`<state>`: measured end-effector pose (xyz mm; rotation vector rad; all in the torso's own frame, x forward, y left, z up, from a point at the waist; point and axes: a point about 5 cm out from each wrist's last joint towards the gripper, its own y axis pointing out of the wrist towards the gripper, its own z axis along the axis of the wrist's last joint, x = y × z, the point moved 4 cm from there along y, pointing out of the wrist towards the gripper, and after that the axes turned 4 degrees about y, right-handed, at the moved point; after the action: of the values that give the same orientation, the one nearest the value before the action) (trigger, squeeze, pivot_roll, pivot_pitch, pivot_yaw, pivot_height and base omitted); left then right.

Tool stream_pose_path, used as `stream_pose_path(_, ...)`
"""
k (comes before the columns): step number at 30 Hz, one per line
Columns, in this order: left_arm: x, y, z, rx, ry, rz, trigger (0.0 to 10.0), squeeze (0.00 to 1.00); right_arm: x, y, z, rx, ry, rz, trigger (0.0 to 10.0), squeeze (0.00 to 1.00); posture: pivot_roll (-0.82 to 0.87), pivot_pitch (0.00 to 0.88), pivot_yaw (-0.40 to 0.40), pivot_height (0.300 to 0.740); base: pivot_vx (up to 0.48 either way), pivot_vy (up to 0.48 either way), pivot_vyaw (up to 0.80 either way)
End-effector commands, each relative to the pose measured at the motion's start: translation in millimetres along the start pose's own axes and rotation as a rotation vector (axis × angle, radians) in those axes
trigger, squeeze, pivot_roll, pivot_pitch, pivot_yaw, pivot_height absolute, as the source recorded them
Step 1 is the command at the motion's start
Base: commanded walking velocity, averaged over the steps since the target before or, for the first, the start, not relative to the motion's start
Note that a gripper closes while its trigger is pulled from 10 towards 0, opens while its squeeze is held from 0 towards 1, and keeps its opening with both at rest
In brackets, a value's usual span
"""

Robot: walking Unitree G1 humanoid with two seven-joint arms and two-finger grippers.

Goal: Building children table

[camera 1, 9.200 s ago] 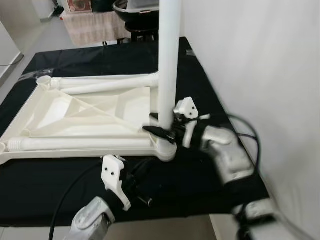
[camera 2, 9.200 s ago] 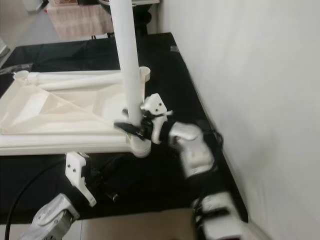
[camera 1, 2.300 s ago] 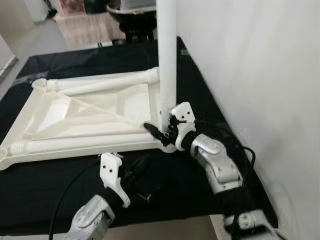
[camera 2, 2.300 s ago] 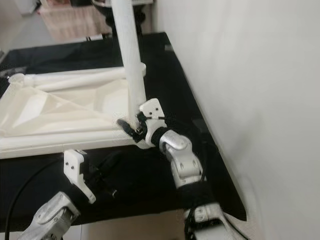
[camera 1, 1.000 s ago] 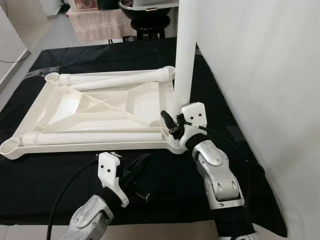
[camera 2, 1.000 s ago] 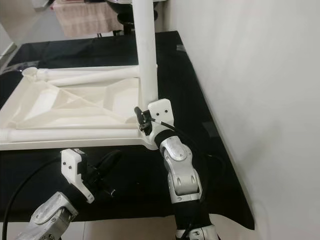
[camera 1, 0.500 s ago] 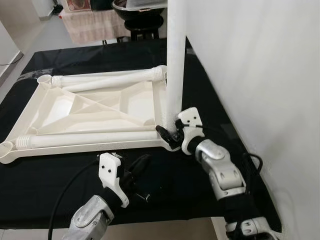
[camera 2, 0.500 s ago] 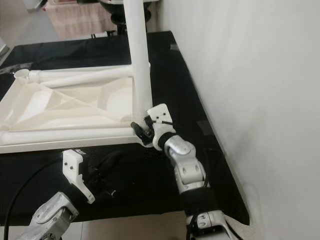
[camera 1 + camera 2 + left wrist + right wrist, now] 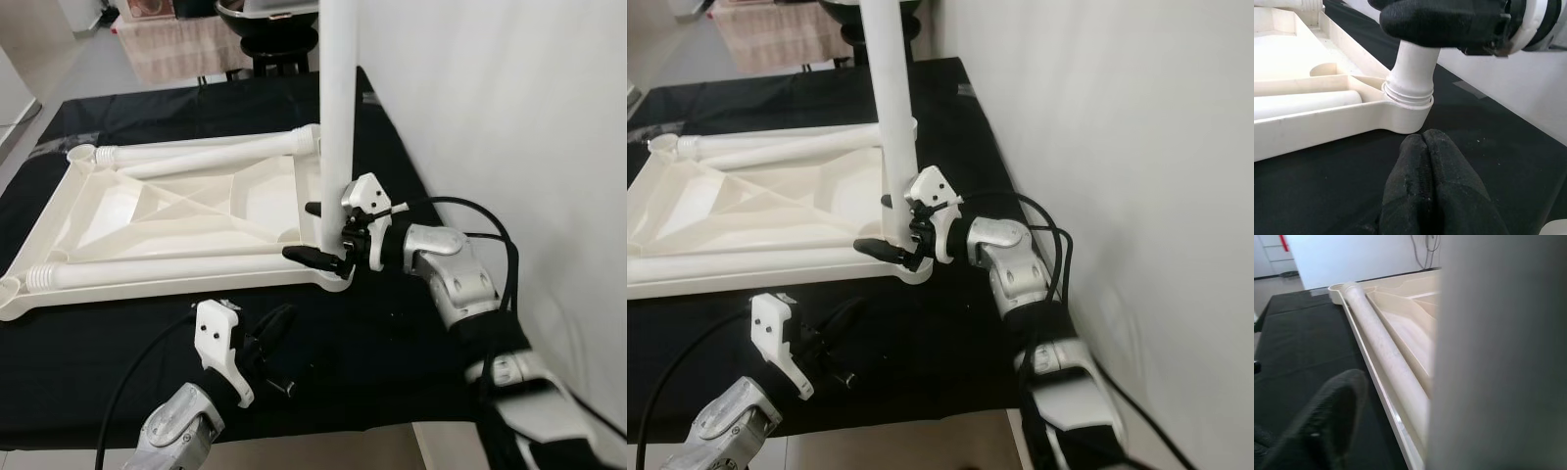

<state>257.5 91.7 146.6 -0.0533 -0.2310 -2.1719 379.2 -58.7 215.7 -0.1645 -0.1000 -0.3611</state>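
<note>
Right gripper (image 9: 323, 233) spread wide; left gripper (image 9: 277, 323) pinched closed.

Black cloth (image 9: 147, 117) spread over the work surface, reaching its near and right edges. Plain white wall (image 9: 490, 108) close along the right side. Pale grey floor (image 9: 93, 69) beyond the far edge. Beige patterned fabric (image 9: 181, 44) and a dark round bowl-shaped item (image 9: 269, 18) farther back. Even, diffuse lighting.
</note>
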Motion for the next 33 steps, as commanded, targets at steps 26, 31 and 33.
stream_pose_path(26, -3.6, -6.6, 3, -0.009, 0.008, 0.004, 10.0, 0.00, -5.9, -18.0, -83, -0.138, 0.180, -0.734, 0.0, 0.00, 0.00, 0.214, 0.051, 0.740, 0.000, 0.000, 0.00)
stream_pose_path(31, -6.0, -4.6, 1, -0.018, 0.012, -0.004, 10.0, 0.00, -19.1, -5.3, -78, -0.129, 0.149, -0.812, 0.0, 0.00, 0.00, 0.185, 0.054, 0.740, 0.000, 0.000, 0.00)
stream_pose_path(33, -6.1, -3.0, 0, -0.021, 0.013, -0.008, 10.0, 0.00, -8.6, 4.5, -71, -0.121, 0.137, -0.798, 0.0, 0.00, 0.00, 0.178, 0.051, 0.740, 0.000, 0.000, 0.00)
